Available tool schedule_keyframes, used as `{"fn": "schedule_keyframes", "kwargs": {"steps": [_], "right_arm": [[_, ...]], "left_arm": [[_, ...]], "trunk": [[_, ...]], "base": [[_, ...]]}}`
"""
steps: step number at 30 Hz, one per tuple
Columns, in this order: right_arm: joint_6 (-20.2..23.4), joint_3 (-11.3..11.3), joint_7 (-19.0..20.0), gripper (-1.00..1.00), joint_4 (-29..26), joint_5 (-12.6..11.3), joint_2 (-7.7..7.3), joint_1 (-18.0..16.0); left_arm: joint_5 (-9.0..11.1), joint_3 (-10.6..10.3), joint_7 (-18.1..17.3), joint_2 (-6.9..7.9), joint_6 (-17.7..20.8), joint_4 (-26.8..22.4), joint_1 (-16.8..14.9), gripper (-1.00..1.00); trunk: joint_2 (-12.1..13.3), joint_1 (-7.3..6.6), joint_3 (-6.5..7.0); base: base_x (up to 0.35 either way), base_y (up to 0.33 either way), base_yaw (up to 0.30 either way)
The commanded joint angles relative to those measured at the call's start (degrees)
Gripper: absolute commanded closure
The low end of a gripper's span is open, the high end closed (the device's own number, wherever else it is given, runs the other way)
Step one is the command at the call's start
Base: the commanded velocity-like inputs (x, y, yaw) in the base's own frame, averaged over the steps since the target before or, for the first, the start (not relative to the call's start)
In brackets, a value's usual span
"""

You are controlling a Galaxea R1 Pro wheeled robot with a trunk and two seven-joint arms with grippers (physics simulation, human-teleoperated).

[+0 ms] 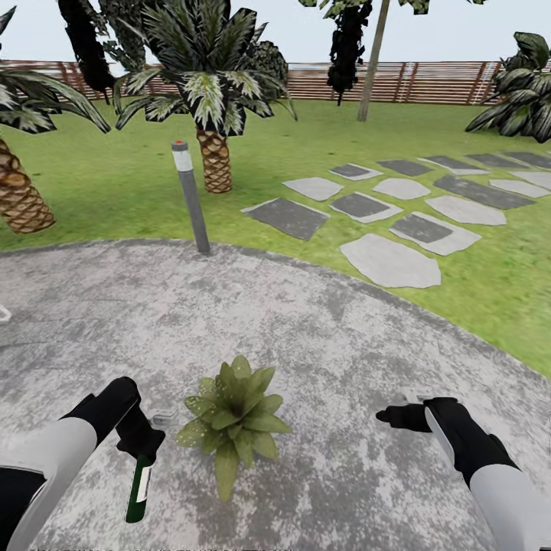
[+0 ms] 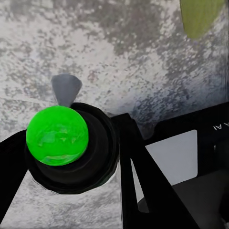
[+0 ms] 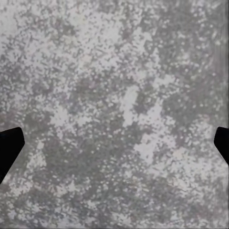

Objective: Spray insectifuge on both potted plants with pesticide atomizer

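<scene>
The left gripper (image 1: 143, 442) grips the atomizer (image 1: 139, 487) just beside a potted plant (image 1: 233, 419) on the grey paving (image 1: 329, 337); the right gripper (image 1: 390, 415) hangs spread wide over paving

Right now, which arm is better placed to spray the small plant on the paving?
Left. The left gripper already holds the green bottle right beside the plant. The right gripper is open and holds nothing.
</scene>
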Motion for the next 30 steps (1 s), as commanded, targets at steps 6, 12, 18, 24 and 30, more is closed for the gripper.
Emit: {"fn": "schedule_keyframes", "kwargs": {"steps": [6,12,18,24,30], "right_arm": [[0.3,-0.1,0.2,-1.0,-0.1,-0.1,0.01,0.0],[0.3,-0.1,0.1,-1.0,-0.1,-0.1,0.01,0.0],[0.3,-0.1,0.1,-1.0,-0.1,-0.1,0.01,0.0],[0.3,-0.1,0.1,-1.0,0.0,-0.1,0.01,0.0],[0.3,-0.1,0.1,-1.0,0.0,-0.1,0.01,0.0]], "left_arm": [[-0.6,0.0,-0.6,0.09,0.2,-0.2,0.0,1.0],[-0.6,0.0,-0.6,0.03,0.2,-0.2,0.0,1.0],[-0.6,0.0,-0.6,0.06,0.2,-0.2,0.0,1.0],[-0.6,0.0,-0.6,0.02,0.2,-0.1,0.0,1.0],[-0.6,0.0,-0.6,0.02,0.2,0.0,0.0,1.0]], "trunk": [[0.0,-0.01,-0.05],[0.0,-0.01,-0.05],[0.0,-0.01,-0.05],[0.0,-0.01,-0.05],[0.0,-0.01,-0.05]], "base": [[-0.033,-0.117,0.016],[-0.001,-0.014,0.215],[0.0,-0.219,0.258],[0.0,-0.33,0.259],[0.0,-0.341,0.259]]}}
